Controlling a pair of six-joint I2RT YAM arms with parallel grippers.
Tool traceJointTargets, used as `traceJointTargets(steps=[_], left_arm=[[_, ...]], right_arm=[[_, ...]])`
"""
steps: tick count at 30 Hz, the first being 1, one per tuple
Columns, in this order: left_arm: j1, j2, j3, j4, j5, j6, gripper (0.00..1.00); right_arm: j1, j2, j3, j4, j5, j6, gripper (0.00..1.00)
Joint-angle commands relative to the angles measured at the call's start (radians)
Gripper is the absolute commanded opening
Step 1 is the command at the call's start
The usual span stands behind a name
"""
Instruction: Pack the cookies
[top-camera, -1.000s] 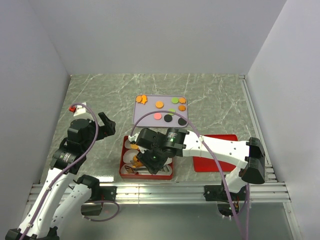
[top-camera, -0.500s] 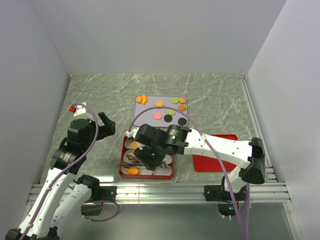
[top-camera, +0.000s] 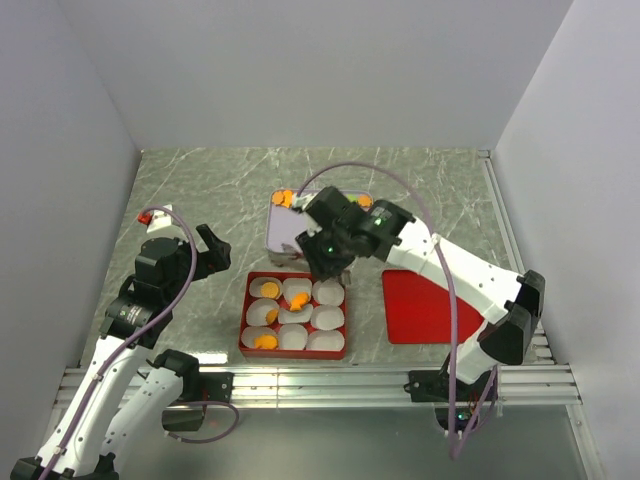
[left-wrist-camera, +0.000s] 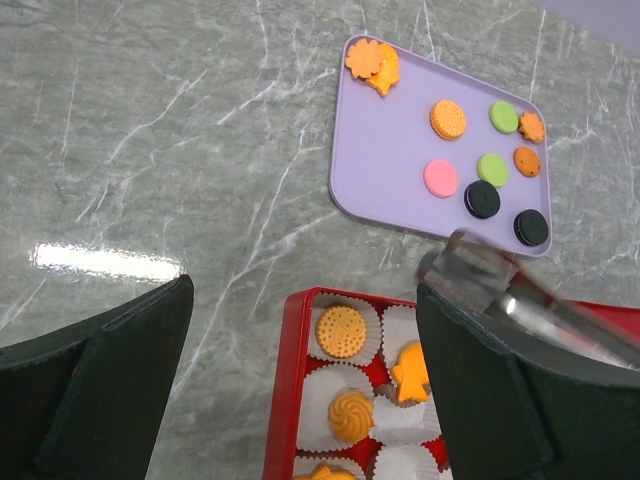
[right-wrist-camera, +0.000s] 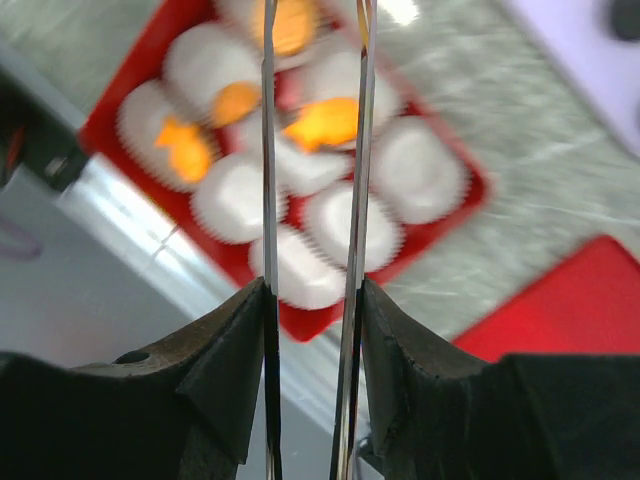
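Looking down from above, we saw the cookies (left-wrist-camera: 447, 119) split between two places on the grey marble worktop (left-wrist-camera: 150, 130). Most lay on a lilac tray (left-wrist-camera: 385, 170) towards the far side. Two ragged orange pieces touched each other in its far left corner. Round ones in orange, green, pink and black were spread over its right half. The two black ones were nearest the tray's near edge.

Just in front of the tray stood a red box (top-camera: 244, 330) holding nine white paper cups (top-camera: 327, 341) in three rows of three. Four of the cups each held an orange cookie, all in the left and middle columns. The other cups showed only white paper. A flat red lid (top-camera: 430, 310) lay on the worktop just to the right of the box.

The right arm reached in over the near part of the tray. The right pincer (right-wrist-camera: 316, 40) had thin clear fingers (left-wrist-camera: 500, 290), which stood a little apart and parallel with nothing between them. Its own camera showed the box blurred beyond them.

The left pincer (left-wrist-camera: 300, 295) hung to the left of the box. Its black fingers were spread wide and gripped nothing.
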Motion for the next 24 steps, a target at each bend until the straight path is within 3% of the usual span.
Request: traceJointTargets(steps=[1, 10, 16, 24], left_arm=[[-0.001, -0.011, 0.013, 0.019, -0.015, 0.001, 0.99], [0.001, -0.02, 0.013, 0.016, -0.027, -0.002, 0.99], [0.001, -0.018, 0.013, 0.011, -0.029, -0.002, 0.99], [0.001, -0.014, 0.016, 0.013, -0.029, -0.001, 1.0]], right_arm=[[-0.079, 0.01, 0.076, -0.038, 0.046, -0.026, 0.47], [-0.258, 0.121, 0.129, -0.101, 0.163, -0.004, 0.47], [-0.307, 0.142, 0.1, -0.107, 0.232, 0.002, 0.47], [-0.327, 0.165, 0.08, -0.104, 0.198, 0.002, 0.48]])
